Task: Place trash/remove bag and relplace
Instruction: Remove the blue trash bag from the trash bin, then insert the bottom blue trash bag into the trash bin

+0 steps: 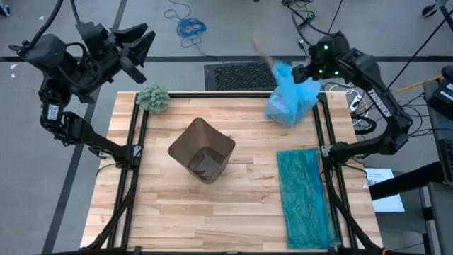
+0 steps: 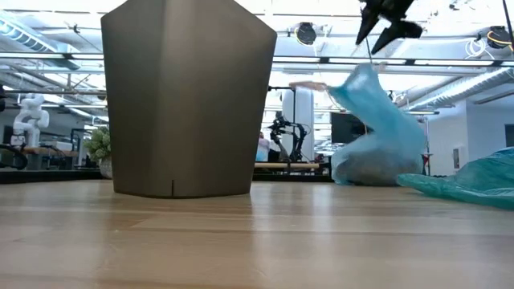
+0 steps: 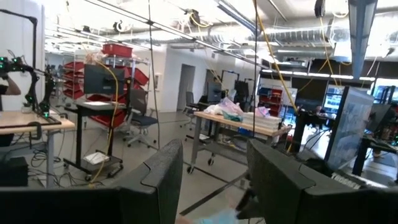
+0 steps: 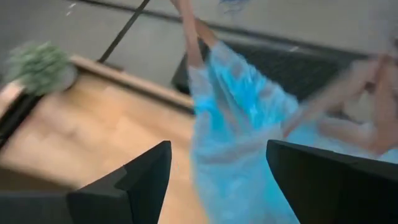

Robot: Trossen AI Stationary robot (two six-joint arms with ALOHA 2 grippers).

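**Operator:** Where does the bag sit relative to my grippers?

**Spotter:** The light blue bag [image 1: 290,99] slumps at the table's far right corner, its base on the wood and its neck trailing up and back past the far edge. Your right gripper [image 1: 308,71] hangs just above that neck with its fingers spread wide, nothing pinched between them. In the right wrist view the bag [image 4: 233,137] lies straight ahead, between the two fingers.

**Operator:** And the left?

**Spotter:** Your left gripper [image 1: 131,44] is raised beyond the far left corner, well apart from the bag, fingers also spread and empty. The right arm is clearly nearer.

**Operator:** What about the bin?

**Spotter:** The brown bin [image 1: 202,150] stands upright mid-table with no liner. The teal bag [image 1: 306,196] lies flat along the right side, its long axis running near to far, directly nearer you than the blue bag. I judge that's your next reach, again closest to the right arm.
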